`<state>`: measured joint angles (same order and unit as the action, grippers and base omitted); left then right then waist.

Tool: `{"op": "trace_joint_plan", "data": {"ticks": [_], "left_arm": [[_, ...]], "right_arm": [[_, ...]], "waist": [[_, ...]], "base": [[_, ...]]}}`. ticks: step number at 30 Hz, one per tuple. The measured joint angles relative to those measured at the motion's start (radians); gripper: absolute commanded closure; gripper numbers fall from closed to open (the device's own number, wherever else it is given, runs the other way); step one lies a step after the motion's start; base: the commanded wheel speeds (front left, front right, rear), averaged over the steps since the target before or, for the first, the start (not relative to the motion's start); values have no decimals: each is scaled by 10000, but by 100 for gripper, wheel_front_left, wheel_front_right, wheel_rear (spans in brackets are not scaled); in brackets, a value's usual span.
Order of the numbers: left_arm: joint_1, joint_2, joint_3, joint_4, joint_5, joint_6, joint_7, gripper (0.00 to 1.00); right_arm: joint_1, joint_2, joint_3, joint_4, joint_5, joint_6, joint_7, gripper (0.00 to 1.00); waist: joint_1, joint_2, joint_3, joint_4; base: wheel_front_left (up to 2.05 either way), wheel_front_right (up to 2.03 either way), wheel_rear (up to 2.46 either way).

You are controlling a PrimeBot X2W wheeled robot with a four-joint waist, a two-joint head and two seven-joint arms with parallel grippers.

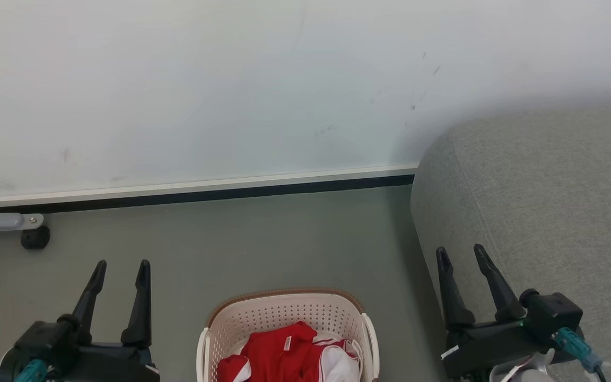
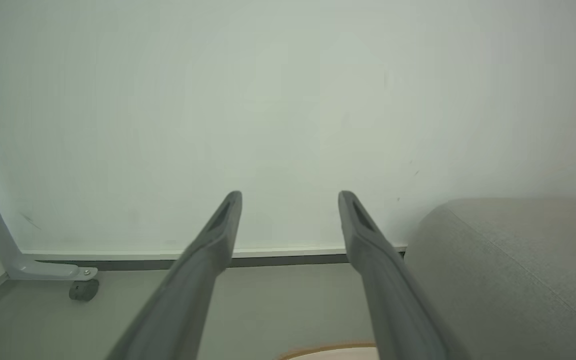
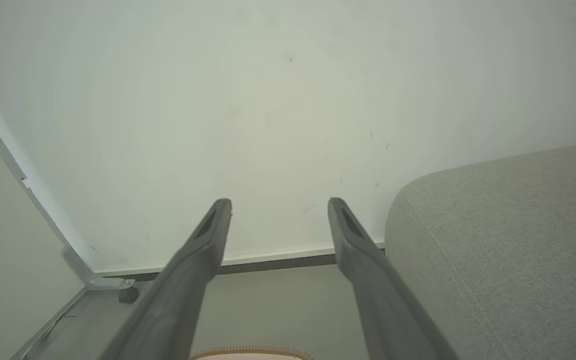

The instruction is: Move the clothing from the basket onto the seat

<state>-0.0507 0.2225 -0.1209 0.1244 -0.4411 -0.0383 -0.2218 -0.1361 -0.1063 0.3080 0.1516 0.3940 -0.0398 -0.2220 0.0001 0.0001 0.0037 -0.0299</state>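
The red clothing [image 1: 284, 355] with white panels lies bunched inside the cream basket [image 1: 279, 310], which stands on the floor at the bottom centre of the head view. Its brown rim [image 2: 328, 350] peeks in at the bottom of the left wrist view and the same rim [image 3: 248, 352] in the right wrist view. The grey seat [image 1: 544, 212] rises at the right, also seen as the seat [image 2: 518, 270] and the seat [image 3: 508, 240]. My left gripper [image 1: 121, 269] is open to the left of the basket. My right gripper [image 1: 461, 253] is open beside the seat's edge. Both are empty.
A white wall [image 1: 231, 95] with a pale skirting strip [image 1: 231, 183] runs behind the basket. At the far left a grey metal leg on a black castor [image 1: 35, 237] stands on the grey floor [image 1: 263, 239].
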Motion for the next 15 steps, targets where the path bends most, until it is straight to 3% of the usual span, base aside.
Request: {"op": "trace_joint_plan", "data": {"ticks": [15], "left_arm": [[-1,92,-61,-92,1262,-35,-282,0]], "right_arm": [[-95,-21,224,-201,-1233,-142,-318,0]], "waist": [[0,0,-12,-36]], "base": [[0,0,0]]}}
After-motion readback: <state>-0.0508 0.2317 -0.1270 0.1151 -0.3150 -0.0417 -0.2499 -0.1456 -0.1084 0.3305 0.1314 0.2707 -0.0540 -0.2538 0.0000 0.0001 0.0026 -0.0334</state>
